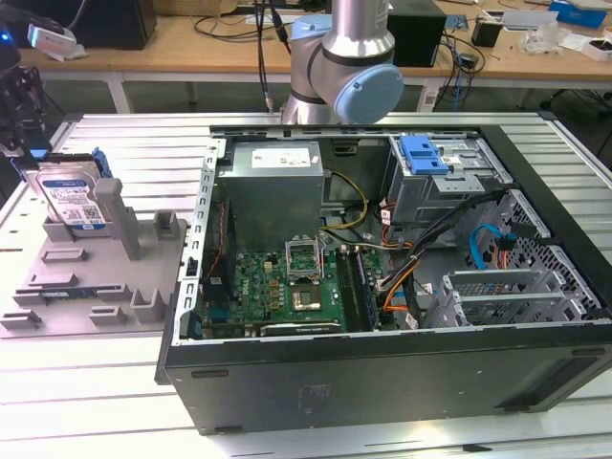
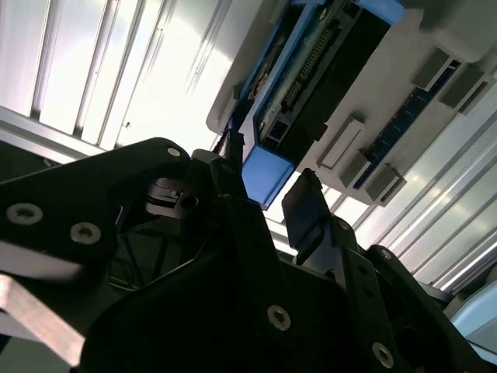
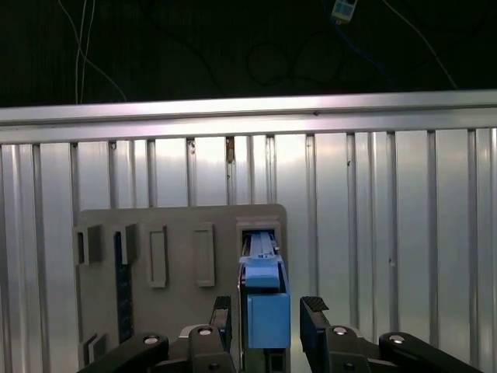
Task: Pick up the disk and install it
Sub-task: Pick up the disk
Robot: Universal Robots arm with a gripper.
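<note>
Straddling the disk [image 1: 72, 196] at the exterior view's left, the gripper [image 3: 269, 311] is open; closing off-centre could skew it.

Ribbed aluminium table [image 1: 96, 406] carries a grey holder block [image 1: 96, 287] and an open computer case [image 1: 382, 382]

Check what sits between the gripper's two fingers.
The blue end of the disk, standing in the grey holder, sits between the open fingers in both wrist views.
</note>
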